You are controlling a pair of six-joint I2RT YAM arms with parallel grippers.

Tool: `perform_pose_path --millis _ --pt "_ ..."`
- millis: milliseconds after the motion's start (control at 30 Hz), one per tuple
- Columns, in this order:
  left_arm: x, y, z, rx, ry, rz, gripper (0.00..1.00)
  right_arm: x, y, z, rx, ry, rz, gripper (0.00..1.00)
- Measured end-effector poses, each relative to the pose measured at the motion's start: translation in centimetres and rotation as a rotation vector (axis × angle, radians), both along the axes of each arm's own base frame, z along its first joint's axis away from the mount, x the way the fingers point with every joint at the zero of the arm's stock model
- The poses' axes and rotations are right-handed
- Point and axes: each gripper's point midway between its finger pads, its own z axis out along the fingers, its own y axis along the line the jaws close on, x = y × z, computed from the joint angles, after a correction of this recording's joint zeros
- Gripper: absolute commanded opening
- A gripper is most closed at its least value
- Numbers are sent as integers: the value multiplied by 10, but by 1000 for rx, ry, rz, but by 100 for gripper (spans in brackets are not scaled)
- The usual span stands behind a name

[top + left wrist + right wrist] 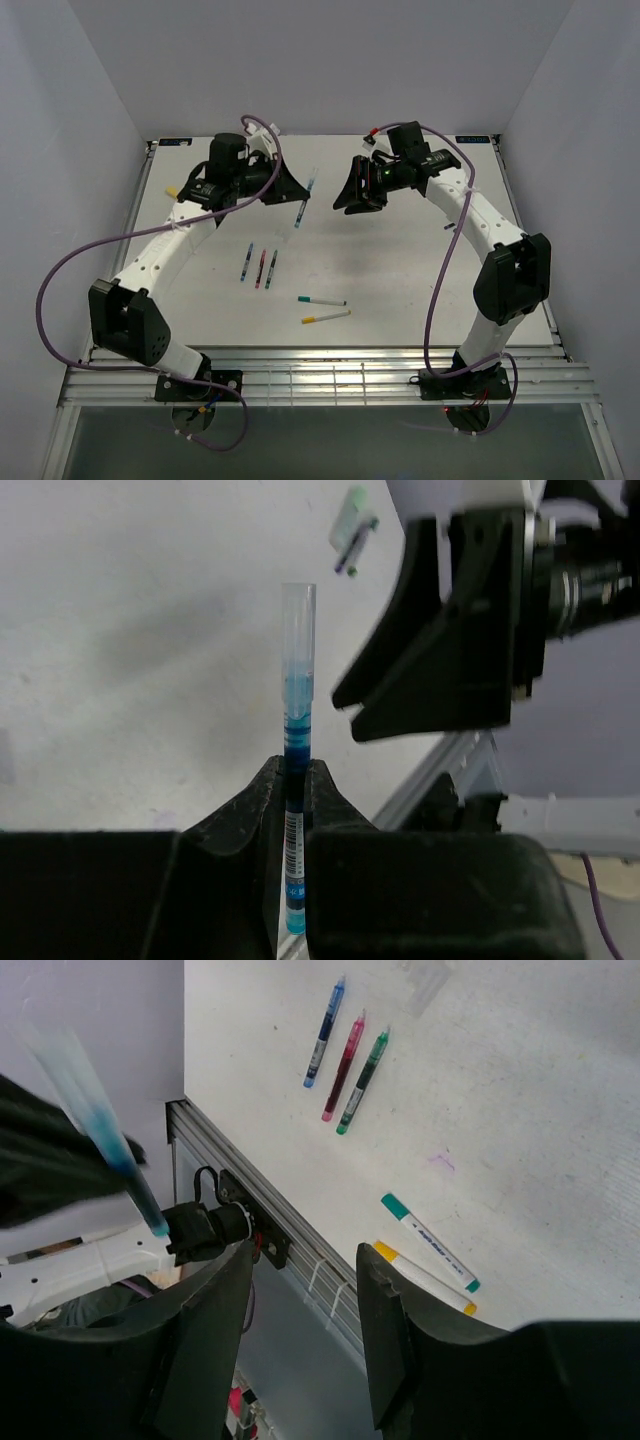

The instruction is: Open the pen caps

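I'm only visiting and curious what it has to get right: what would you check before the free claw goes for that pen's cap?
1. The left claw is shut on the blue pen: ok.
2. The clear cap sticks out past the left claw, within reach: ok.
3. The right claw is open and empty: ok.
4. Cap inside the right claw's opening: not ok; the claw stands beside it.
5. The three coloured pens lie clear of both claws: ok.
6. How tightly the cap sits: cannot tell.

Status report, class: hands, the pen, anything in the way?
Left hand shut on blue pen. Right hand open, empty, beside it. Clear cap on. Nothing between.
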Motion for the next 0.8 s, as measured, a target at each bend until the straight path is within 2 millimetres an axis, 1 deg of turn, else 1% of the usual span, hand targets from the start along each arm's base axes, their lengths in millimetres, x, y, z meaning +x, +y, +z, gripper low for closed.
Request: perform_pose_path --millis 67,133,200,267,433,567,733,800 --pt "-33 -16 -10 -9 31 -89 0 -3 1 2 9 11 7 52" --pt "-59 -26 -21 -11 64 -154 0 -5 1 3 13 23 6 52" --pt "-76 -32 -28 -13 88 -198 0 -7 2 5 20 31 6 51" --pt "-87 -35 -30 -11 98 -220 0 -8 2 8 29 39 1 51" --pt "-96 -37 -20 -20 75 -236 0 -16 3 20 76 51 -15 51" --pt "-99 -41 -20 -14 74 -240 0 -17 5 29 107 47 -27 50" --pt "-99 -43 -22 2 71 -226 0 -16 6 30 120 44 -40 49" --pt "-96 -42 -22 6 74 -207 0 -19 4 30 126 40 -43 48"
